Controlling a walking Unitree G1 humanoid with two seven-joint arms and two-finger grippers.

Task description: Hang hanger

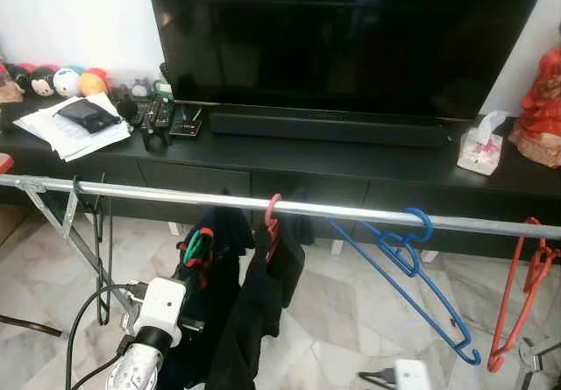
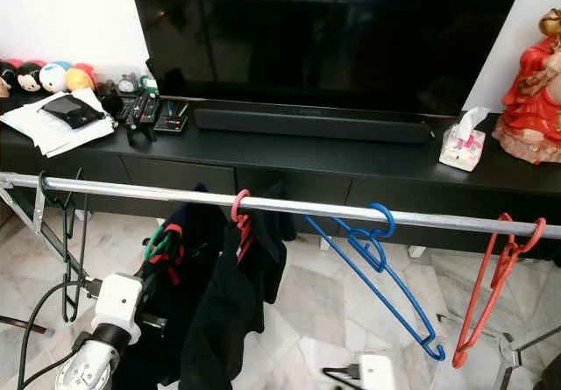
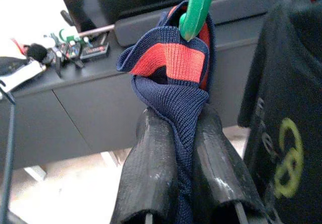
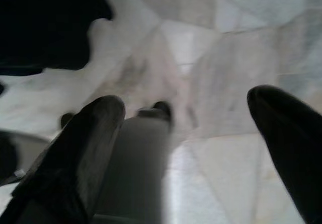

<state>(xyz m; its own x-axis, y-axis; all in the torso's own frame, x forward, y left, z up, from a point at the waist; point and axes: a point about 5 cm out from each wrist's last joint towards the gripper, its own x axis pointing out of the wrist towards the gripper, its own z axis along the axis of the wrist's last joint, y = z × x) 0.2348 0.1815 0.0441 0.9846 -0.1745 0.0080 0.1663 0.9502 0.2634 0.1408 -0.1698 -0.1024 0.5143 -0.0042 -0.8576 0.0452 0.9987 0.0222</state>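
Note:
My left gripper (image 3: 176, 118) is shut on the collar of a navy and red knit garment (image 3: 171, 63). The garment hangs on a green hanger (image 3: 197, 7), whose hook rises just past the fingertips. From the head, the green hanger (image 1: 197, 248) sits a little below the silver rail (image 1: 351, 212), left of a pink hanger (image 1: 273, 216) that carries black clothes. My left arm (image 1: 158, 311) reaches up from the lower left. My right gripper (image 4: 186, 108) is open, low over the marble floor, with nothing between its fingers.
A blue hanger (image 1: 412, 263), a red hanger (image 1: 524, 289) and a dark hanger (image 1: 92, 219) hang bare on the rail. Behind it, a black TV console (image 1: 351, 158) holds a television, a soundbar, papers, remotes and a tissue box (image 1: 480, 149). The rack's leg (image 1: 74, 232) stands at the left.

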